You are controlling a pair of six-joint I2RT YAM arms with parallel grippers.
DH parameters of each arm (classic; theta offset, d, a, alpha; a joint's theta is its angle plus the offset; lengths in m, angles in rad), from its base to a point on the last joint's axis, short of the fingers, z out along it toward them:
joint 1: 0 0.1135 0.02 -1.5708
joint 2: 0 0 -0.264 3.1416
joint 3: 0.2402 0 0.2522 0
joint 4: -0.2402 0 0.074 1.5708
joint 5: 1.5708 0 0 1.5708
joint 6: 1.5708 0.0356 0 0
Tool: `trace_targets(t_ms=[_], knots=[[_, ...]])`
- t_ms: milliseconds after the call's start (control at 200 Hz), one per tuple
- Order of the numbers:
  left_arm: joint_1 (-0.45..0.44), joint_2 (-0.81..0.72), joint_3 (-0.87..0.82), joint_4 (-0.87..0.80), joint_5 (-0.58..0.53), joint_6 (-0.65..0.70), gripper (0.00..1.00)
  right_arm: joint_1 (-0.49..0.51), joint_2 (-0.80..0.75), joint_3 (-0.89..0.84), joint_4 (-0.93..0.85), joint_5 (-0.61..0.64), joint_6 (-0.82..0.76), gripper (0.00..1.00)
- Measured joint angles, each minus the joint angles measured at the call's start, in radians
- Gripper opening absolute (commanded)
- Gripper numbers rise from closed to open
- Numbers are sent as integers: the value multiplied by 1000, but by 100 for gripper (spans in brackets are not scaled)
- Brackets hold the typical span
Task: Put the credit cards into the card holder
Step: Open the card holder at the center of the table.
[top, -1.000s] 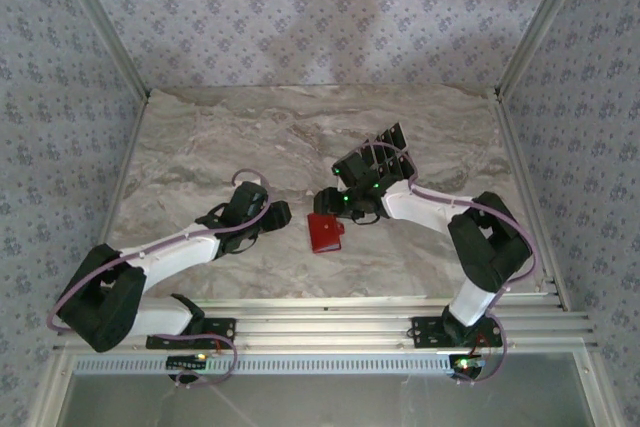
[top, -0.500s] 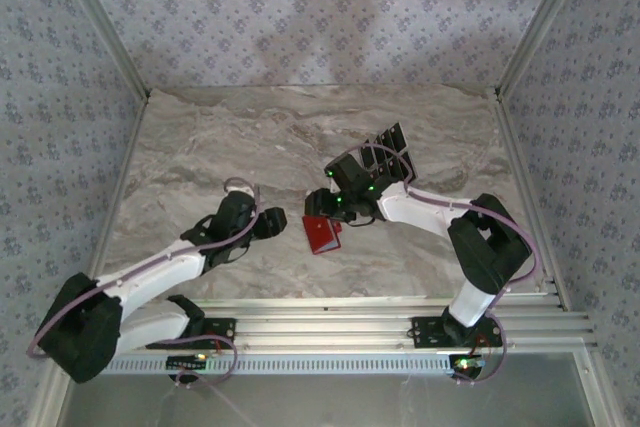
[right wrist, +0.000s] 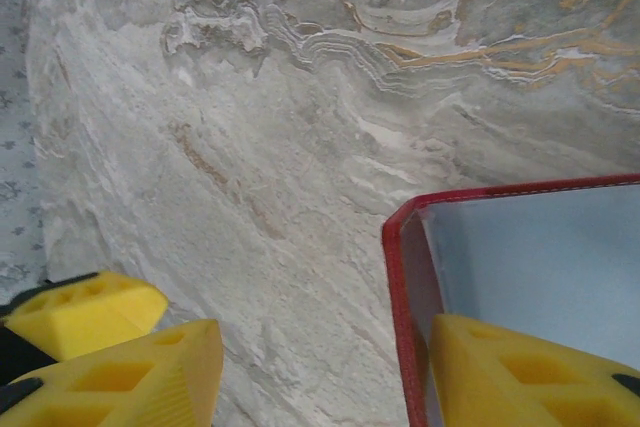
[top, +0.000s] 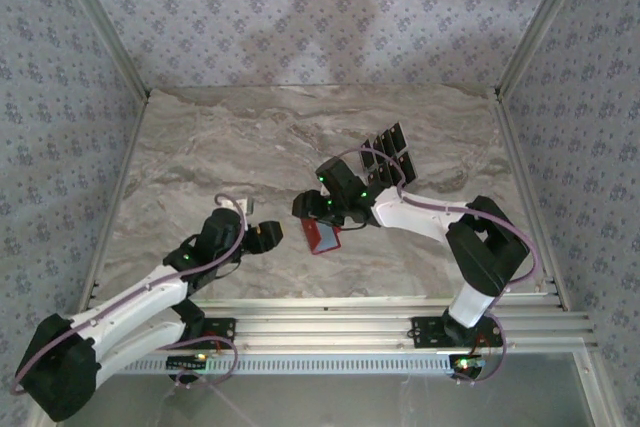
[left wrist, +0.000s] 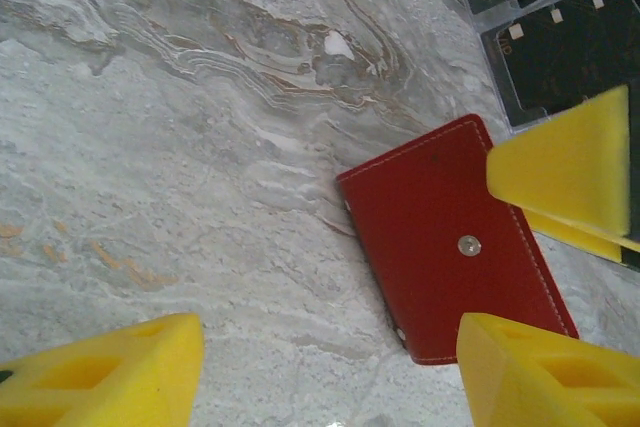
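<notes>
Down near the middle of the marble table (top: 200,147), we are watching the red card holder (top: 323,237) lying just at 5 o'clock of the right gripper (top: 312,209). From the right wrist, that gripper's jaws are standing well apart. One yellow finger (right wrist: 520,377) is covering part of the holder's greyish inner pocket, and the other is out at 9 o'clock over bare stone. Whether that first finger is touching the pocket, we cannot tell, and the holder's lower part is running off the picture there. The left gripper (top: 265,237) is hovering at 9 o'clock of the holder, jaws moderately wide with only table between them. Its wrist camera is showing the holder's red outer face and snap stud (left wrist: 468,244), part of one edge hidden behind the right gripper's finger. The credit cards (top: 390,152) are sitting at 1 o'clock of the holder in a clear rack (left wrist: 500,15), cropped by the frame in the wrist view and too small overhead for us to be counting.
</notes>
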Motion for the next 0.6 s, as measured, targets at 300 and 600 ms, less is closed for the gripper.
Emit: trace_targets(t_ms=[300, 600], knots=[[-26, -19, -5, 8, 24, -2, 68, 5, 27, 0, 60, -5, 82, 59], [-71, 43, -4, 65, 31, 1, 68, 10, 60, 11, 101, -19, 137, 59]])
